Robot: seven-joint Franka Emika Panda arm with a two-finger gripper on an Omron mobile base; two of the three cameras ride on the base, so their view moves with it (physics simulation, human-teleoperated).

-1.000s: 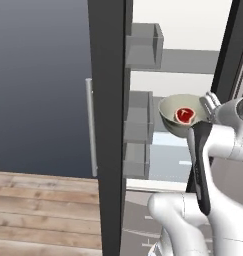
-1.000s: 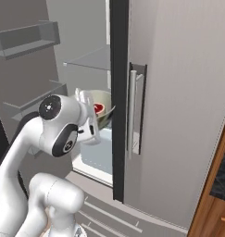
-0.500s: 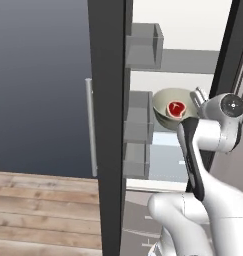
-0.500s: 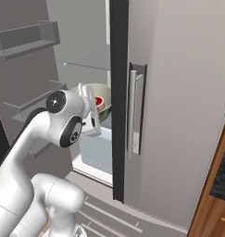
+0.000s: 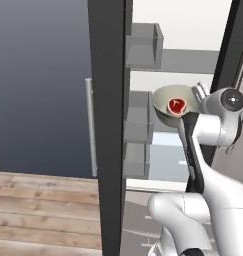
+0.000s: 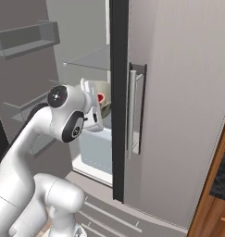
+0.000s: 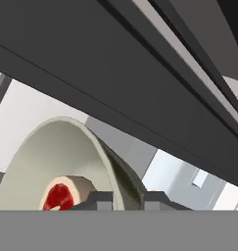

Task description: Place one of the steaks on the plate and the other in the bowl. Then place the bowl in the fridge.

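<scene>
Bowl (image 5: 174, 104), rigid, thick-walled and likely weighty, is carrying the red steak (image 5: 176, 105); fingers (image 7: 102, 200) are pinching its rim inside the open fridge (image 6: 178, 115).

The white arm rises from the lower left and bends toward the open fridge (image 6: 178, 115). Its pincer (image 6: 91, 89) holds up at the rim of the pale bowl (image 6: 104, 95), inside the fridge opening, beside the dark edge of the closed right door. A bit of red steak (image 6: 100, 97) shows in the bowl. Below sits a pale blue drawer (image 6: 95, 148); a glass shelf (image 6: 88, 62) spans above.
</scene>
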